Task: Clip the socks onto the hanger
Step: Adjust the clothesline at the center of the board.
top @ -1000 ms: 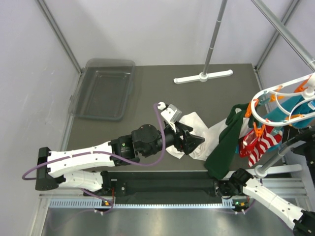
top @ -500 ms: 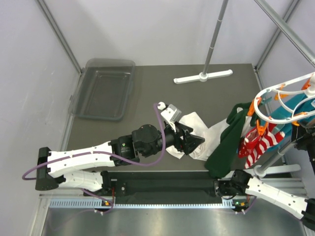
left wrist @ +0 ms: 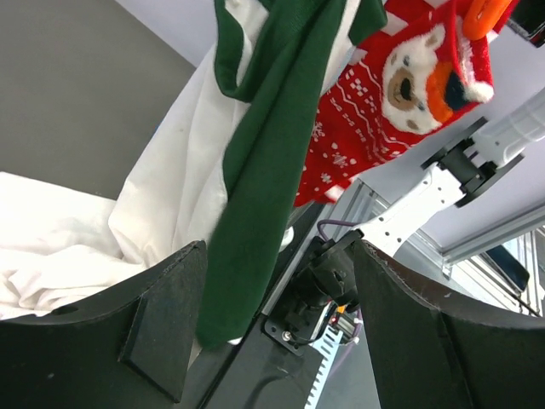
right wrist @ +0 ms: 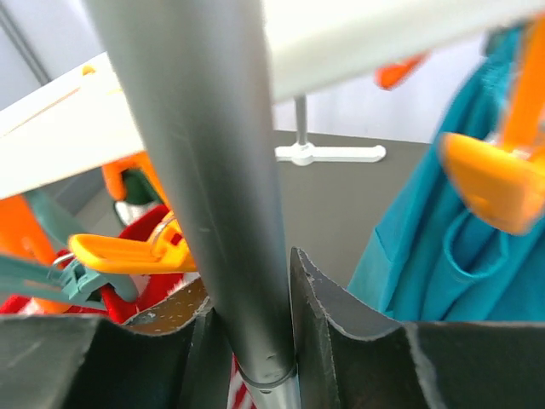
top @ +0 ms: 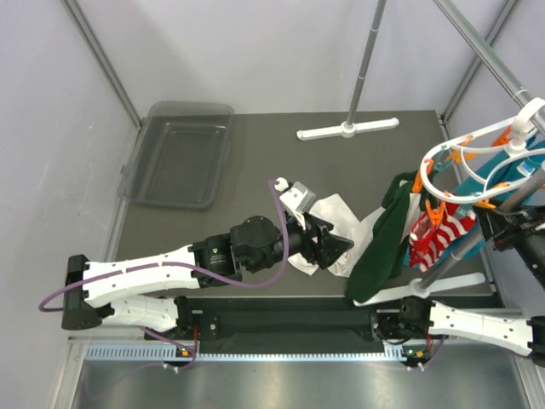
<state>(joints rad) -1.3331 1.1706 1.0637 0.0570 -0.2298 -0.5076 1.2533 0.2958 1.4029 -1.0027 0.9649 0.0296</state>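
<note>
The white oval hanger [top: 473, 146] with orange clips hangs at the right, and its rim shows in the right wrist view [right wrist: 77, 136]. Two red socks hang clipped under it: a striped one [top: 444, 244] and a white-patterned one with a bear face [left wrist: 375, 111]. My right gripper [top: 501, 228] is shut on the grey stand pole [right wrist: 204, 187], just below the hanger. My left gripper [top: 339, 247] is open and empty over the white cloth [top: 336, 217], left of the socks. Its fingers [left wrist: 162, 324] frame the hanging dark green cloth [left wrist: 272, 153].
A teal cloth [top: 509, 181] is also clipped on the hanger. The held stand's white base [top: 443, 286] lies near the front edge. A clear tray [top: 179, 153] sits at the back left. A second stand with a white base [top: 347, 129] stands at the back.
The hanger, its clothes and the grey pole have shifted left and tilted with my right gripper. The green cloth swung left. My left arm has stayed put.
</note>
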